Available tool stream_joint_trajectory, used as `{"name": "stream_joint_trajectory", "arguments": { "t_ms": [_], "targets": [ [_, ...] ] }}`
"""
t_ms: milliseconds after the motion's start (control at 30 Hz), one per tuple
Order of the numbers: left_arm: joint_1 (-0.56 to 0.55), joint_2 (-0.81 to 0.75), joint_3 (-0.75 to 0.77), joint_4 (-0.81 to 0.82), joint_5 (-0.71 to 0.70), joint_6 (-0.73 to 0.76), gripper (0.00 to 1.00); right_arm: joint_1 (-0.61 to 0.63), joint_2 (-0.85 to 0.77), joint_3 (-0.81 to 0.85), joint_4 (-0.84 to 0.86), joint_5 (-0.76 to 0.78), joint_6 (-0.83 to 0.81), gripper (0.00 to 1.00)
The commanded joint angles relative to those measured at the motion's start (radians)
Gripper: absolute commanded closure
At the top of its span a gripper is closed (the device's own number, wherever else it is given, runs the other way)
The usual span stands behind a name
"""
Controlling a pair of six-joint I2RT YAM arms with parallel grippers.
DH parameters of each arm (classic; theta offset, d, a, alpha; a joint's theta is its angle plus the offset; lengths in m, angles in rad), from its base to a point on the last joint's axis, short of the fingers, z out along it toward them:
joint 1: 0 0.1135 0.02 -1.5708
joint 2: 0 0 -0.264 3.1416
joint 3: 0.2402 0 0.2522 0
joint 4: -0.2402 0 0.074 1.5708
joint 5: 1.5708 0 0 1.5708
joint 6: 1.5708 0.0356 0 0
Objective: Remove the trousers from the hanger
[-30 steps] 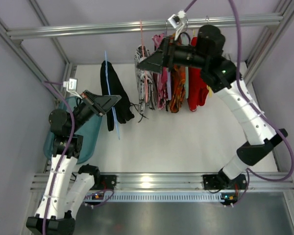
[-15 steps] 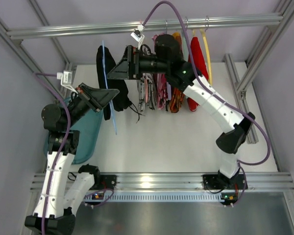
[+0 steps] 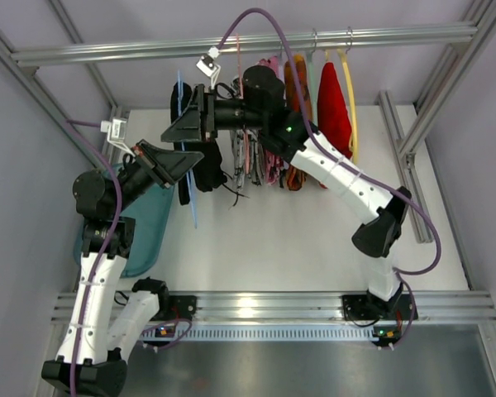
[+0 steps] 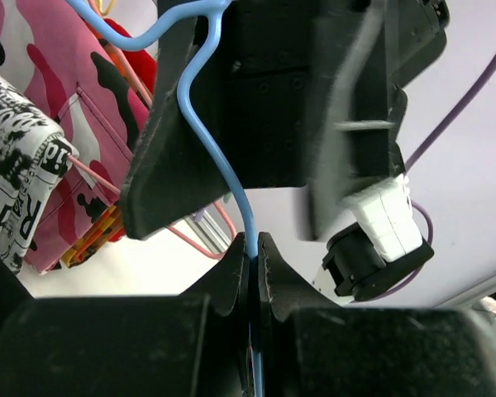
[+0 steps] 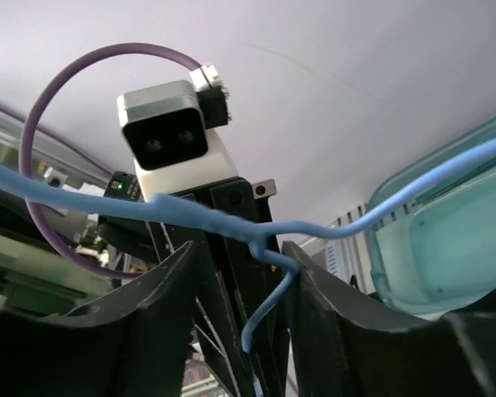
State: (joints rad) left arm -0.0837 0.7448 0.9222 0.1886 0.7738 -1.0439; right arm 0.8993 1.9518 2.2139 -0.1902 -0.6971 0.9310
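Observation:
The light-blue hanger (image 3: 192, 207) is held in the air over the left of the table, with the black trousers (image 3: 208, 169) draped over it. My left gripper (image 3: 182, 159) is shut on the hanger's wire (image 4: 219, 157), which runs up from between its closed jaws. My right gripper (image 3: 175, 132) sits at the hanger's top, just above the left one. In the right wrist view the hanger's hook (image 5: 264, 310) hangs between my right gripper's (image 5: 244, 260) parted jaws. The hook touches the right-hand finger (image 5: 322, 289) and stands apart from the other. The trousers show only at the edge of the wrist views.
Several other garments hang in a row from the top rail (image 3: 397, 35): a black-and-white patterned one (image 3: 241, 157), pink and orange ones, a red one (image 3: 334, 99) on a yellow hanger. A teal basin (image 3: 145, 223) lies at the table's left edge, below the left arm.
My right arm swung left from the row of hanging clothes to the top of the blue hanger, and its jaws narrowed. The left gripper kept its grip and held the hanger roughly in place.

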Motion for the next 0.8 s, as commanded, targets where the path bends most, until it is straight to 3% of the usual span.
{"name": "stream_joint_trajectory", "arguments": {
  "t_ms": [0, 67, 100, 167, 200, 233, 267, 433, 567, 767],
  "targets": [
    [0.006, -0.018, 0.027, 0.176, 0.031, 0.097, 1.0, 0.012, 0.027, 0.04, 0.098, -0.038, 0.06, 0.58],
    [0.006, -0.021, 0.014, 0.176, 0.047, 0.135, 0.96, 0.012, 0.029, 0.038, 0.118, -0.053, 0.08, 0.72],
    [0.006, -0.022, 0.01, 0.175, 0.061, 0.156, 0.93, 0.01, 0.029, 0.038, 0.124, -0.058, 0.086, 0.88],
    [0.006, -0.031, 0.026, 0.062, 0.052, 0.273, 0.85, 0.007, 0.019, 0.032, 0.135, -0.068, 0.098, 1.0],
    [0.006, -0.038, 0.047, 0.019, 0.026, 0.321, 0.81, 0.006, 0.013, 0.027, 0.138, -0.071, 0.106, 1.0],
    [0.006, -0.047, 0.056, -0.036, 0.006, 0.373, 0.65, 0.003, 0.007, 0.02, 0.144, -0.076, 0.115, 1.0],
    [0.006, -0.068, 0.063, -0.081, -0.017, 0.478, 0.59, -0.005, -0.005, 0.014, 0.149, -0.084, 0.12, 1.0],
    [0.006, -0.192, 0.072, -0.331, -0.236, 0.72, 0.36, -0.02, -0.057, -0.014, 0.155, -0.091, 0.138, 1.0],
    [0.006, -0.268, 0.061, -0.458, -0.323, 0.87, 0.28, -0.025, -0.079, -0.013, 0.155, -0.087, 0.154, 1.0],
    [0.006, -0.358, 0.021, -0.653, -0.323, 1.098, 0.25, -0.025, -0.091, -0.011, 0.147, -0.081, 0.18, 1.0]
  ]
}}
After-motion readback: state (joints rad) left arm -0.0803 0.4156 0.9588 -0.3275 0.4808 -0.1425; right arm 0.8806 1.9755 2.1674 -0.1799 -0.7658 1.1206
